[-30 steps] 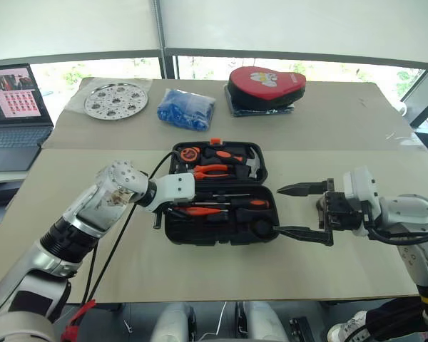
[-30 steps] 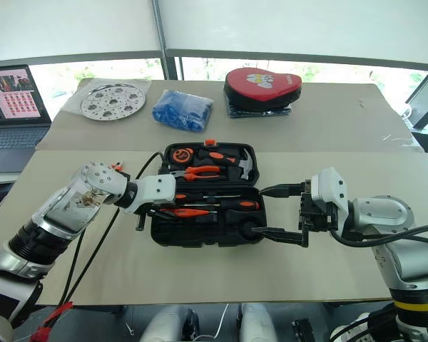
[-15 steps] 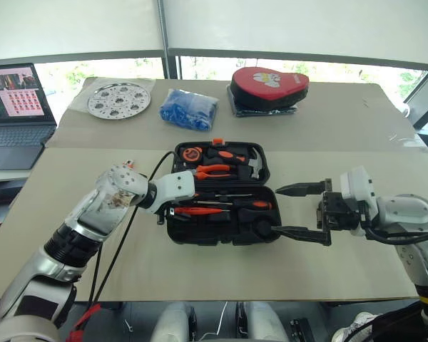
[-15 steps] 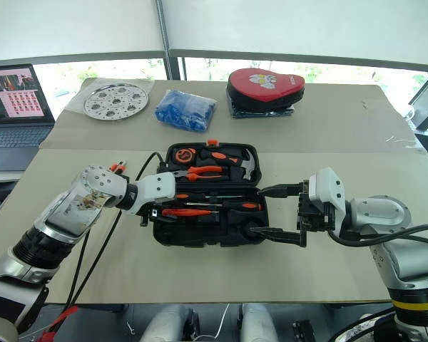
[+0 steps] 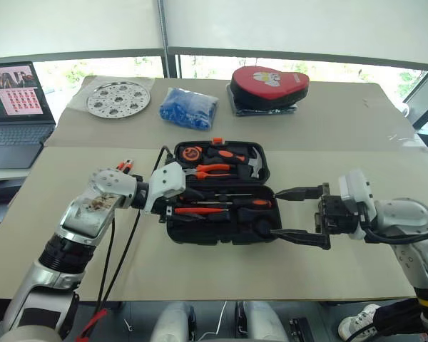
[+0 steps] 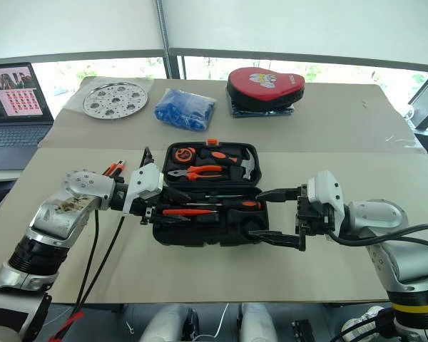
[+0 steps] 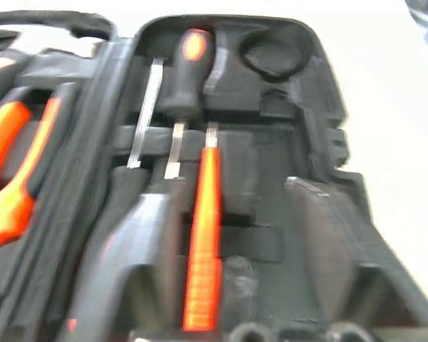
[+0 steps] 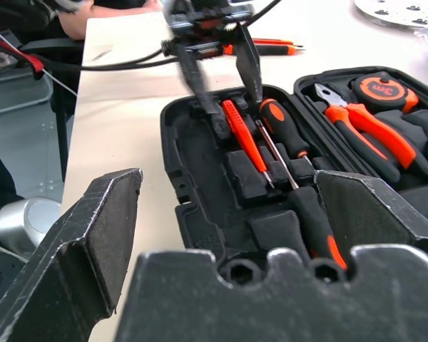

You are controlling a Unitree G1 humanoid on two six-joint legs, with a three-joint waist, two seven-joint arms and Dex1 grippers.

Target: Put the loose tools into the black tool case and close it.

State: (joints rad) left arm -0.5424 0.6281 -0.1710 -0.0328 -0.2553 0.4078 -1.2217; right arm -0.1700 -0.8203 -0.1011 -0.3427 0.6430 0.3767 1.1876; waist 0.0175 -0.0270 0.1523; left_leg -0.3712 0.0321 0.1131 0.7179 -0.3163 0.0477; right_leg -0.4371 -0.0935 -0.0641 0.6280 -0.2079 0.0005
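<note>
Tools fill most slots of the open black tool case [image 5: 217,196] at mid-table: 2 screwdrivers [image 5: 248,204], a slim orange tool [image 5: 197,211], pliers, hammer and tape measure. The left gripper [image 8: 221,78] hangs over its near half, fingers apart and empty; the right gripper [image 5: 299,214] waits beside it, spread wide. The lid is not yet shut; closing likely remains.
</note>
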